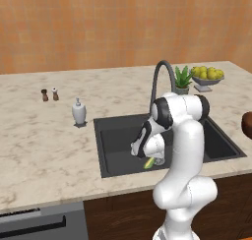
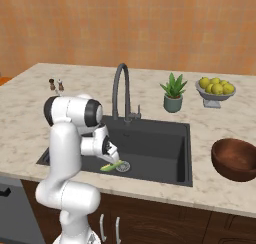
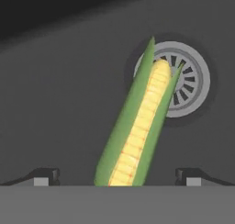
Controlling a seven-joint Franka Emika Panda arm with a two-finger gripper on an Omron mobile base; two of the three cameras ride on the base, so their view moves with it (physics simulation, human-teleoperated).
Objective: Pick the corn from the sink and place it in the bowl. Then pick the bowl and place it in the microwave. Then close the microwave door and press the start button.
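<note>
So the hand (image 3: pixel 117 176) is down inside the sink (image 2: pixel 165 148), pointing at the floor of the basin, and its two fingertips (image 3: pixel 45 176) sit wide apart at the bottom corners of the hand view. Nothing's pinched yet. They're spread with a big gap, and the corn (image 3: pixel 137 126) runs up through that gap.

The corn is lying on the sink bottom right under the hand. Its long axis goes away from the hand and leans a bit to the right in the hand view, with the far tip overlapping the round silver drain (image 3: pixel 186 78). The near end looks roughly centred between the tips, maybe a touch left of middle. Since the cob runs more or less across the line between the two fingers, closing should squeeze its narrow width, which looks like what you'd want.

From the base views the corn (image 2: pixel 111 166) sits just beside the drain, low under the wrist. The bowl (image 2: pixel 235 159) is well apart, out on the surface (image 2: pixel 210 125) right of the sink.
</note>
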